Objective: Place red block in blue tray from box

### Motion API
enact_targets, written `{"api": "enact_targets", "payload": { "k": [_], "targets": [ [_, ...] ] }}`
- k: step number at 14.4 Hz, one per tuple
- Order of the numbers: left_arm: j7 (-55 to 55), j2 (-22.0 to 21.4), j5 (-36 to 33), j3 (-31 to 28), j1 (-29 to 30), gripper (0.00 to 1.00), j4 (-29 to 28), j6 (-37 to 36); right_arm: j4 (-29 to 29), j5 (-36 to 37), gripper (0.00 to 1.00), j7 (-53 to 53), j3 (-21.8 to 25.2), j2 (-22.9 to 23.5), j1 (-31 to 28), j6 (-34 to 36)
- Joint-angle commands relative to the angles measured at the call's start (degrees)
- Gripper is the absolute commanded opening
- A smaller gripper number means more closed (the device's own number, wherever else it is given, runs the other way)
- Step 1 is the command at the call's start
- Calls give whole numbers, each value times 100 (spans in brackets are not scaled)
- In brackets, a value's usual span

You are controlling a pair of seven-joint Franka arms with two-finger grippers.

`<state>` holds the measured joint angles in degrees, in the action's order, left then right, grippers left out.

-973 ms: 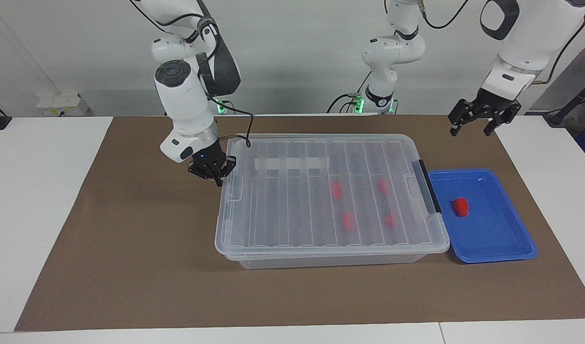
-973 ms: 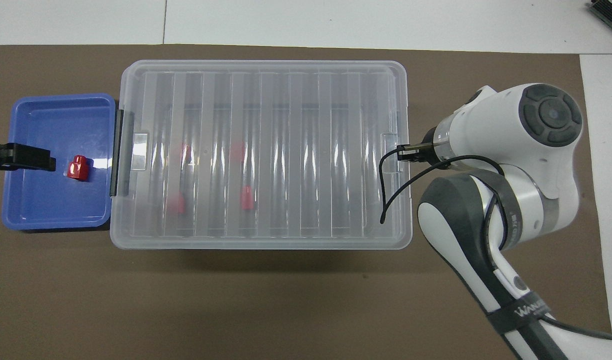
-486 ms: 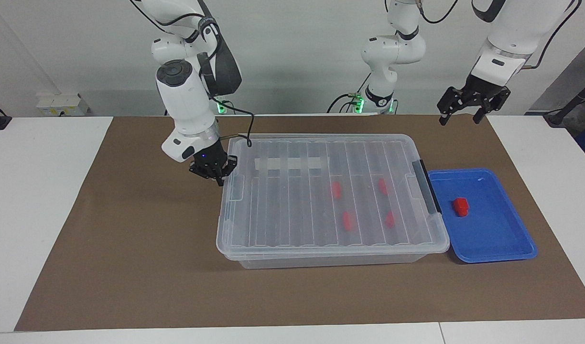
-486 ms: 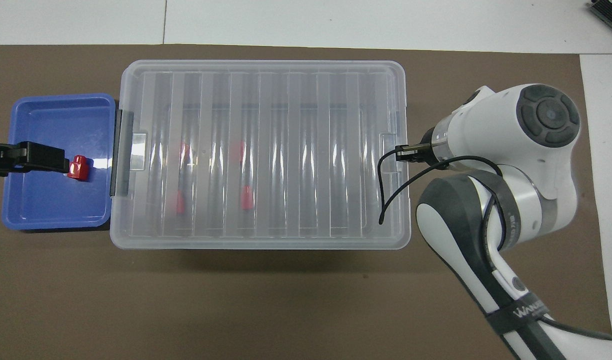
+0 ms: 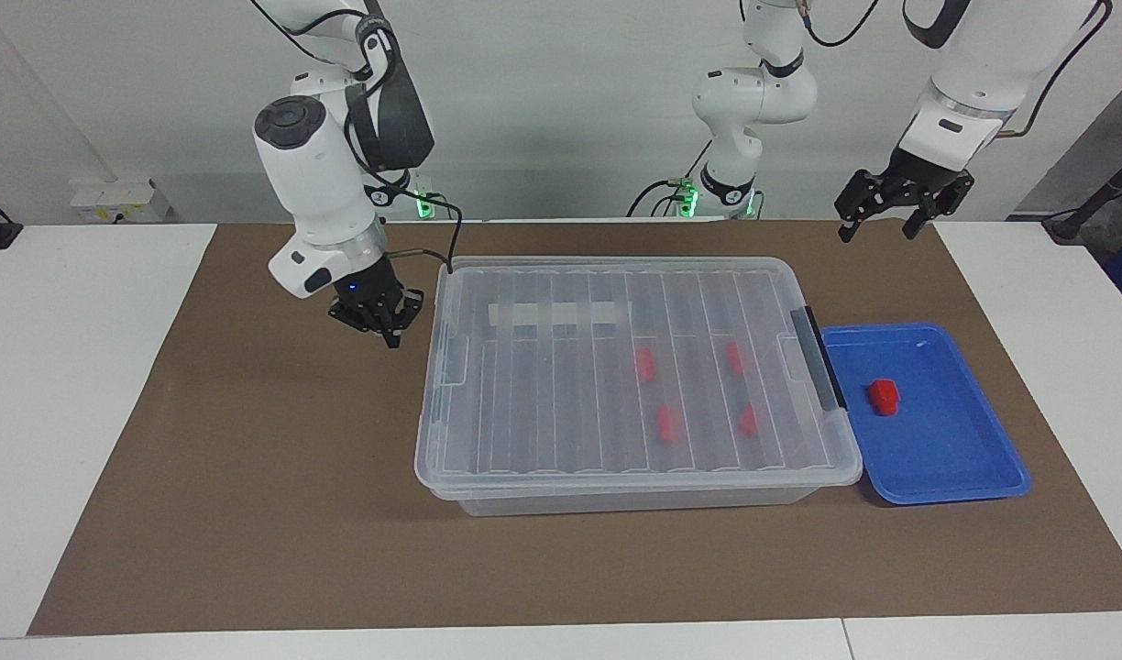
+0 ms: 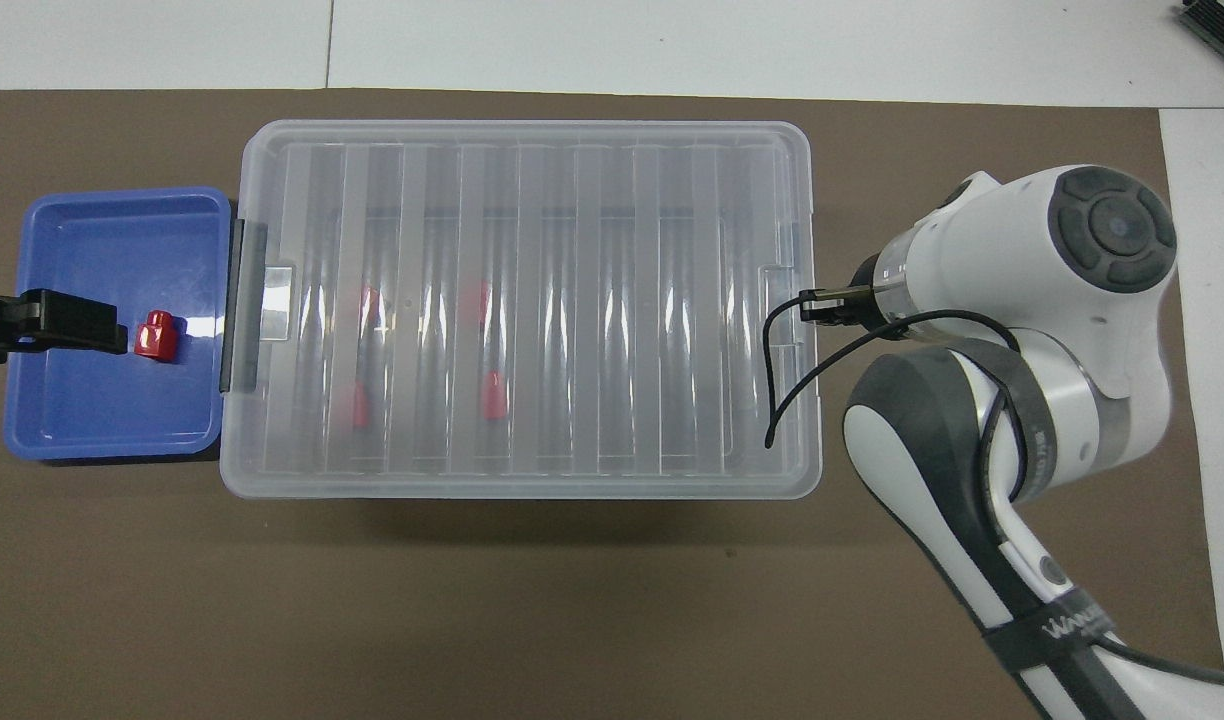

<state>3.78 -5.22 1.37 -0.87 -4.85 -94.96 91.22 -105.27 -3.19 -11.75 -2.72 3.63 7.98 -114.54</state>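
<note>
The box [image 5: 616, 302] is a clear bin with its ribbed lid down, lying mid-mat. Several red blocks [image 5: 644, 364] show blurred through the lid [image 6: 522, 200]. One red block [image 5: 884, 396] stands in the blue tray [image 5: 946, 458], which touches the box's black-latched end. In the overhead view that block [image 6: 156, 335] sits mid-tray [image 6: 102, 230]. My right gripper [image 5: 387, 330] hangs shut and empty just off the box's other end. My left gripper [image 5: 877, 229] is open and empty, high over the blue tray. One of its fingers [image 6: 67, 320] overlaps the tray from above.
A brown mat [image 5: 249, 477] covers the table's middle, with white tabletop [image 5: 66, 367] at both ends. A black cable [image 6: 772, 390] loops from the right wrist over the lid's corner. A third arm [image 5: 753, 101] stands at the back between the two.
My right gripper has drawn back from the box's end toward the right arm's end of the table, still shut. My left gripper has risen and pulled back toward the robots.
</note>
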Motion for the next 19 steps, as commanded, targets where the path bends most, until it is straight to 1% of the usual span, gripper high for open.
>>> {"api": "enact_targets", "payload": {
  "k": [1,2,3,4,6,9,12,14,15,17,19],
  "targets": [
    [62,-49,-31,-106,-78,100,-67,-78,-143,98,1,-248,-18,-362,-243,290],
    [70,-49,-31,-106,-69,100,-67,-78,-126,239,46,-284,-18,-441,-331,440],
    [71,-58,-31,-106,-60,100,-67,-78,-91,310,99,-301,-18,-494,-393,528],
    [71,-58,-31,-106,-69,100,-67,-78,5,354,100,-275,-9,-503,-437,599],
    [62,-67,-31,-89,-78,100,-75,-113,540,450,100,-275,-18,-442,-595,1141],
    [53,-67,-31,-89,-183,100,-84,-140,1156,459,100,-275,-18,-424,-727,1766],
    [79,-67,-31,-106,-420,100,-76,-140,1631,521,100,-275,-9,-345,-763,2198],
    [79,-67,-31,-89,-438,100,-76,-131,1947,740,100,-258,-27,-214,-763,2373],
    [71,-67,-31,-89,-429,100,-76,-140,2071,732,100,-258,-27,-187,-763,2575],
    [71,-67,-31,-115,-421,100,-76,-149,2020,671,100,-266,-36,-187,-736,2691],
    [79,152,-31,-124,-464,100,143,-280,1897,618,100,-267,-36,-274,-736,2717]
  ]
}}
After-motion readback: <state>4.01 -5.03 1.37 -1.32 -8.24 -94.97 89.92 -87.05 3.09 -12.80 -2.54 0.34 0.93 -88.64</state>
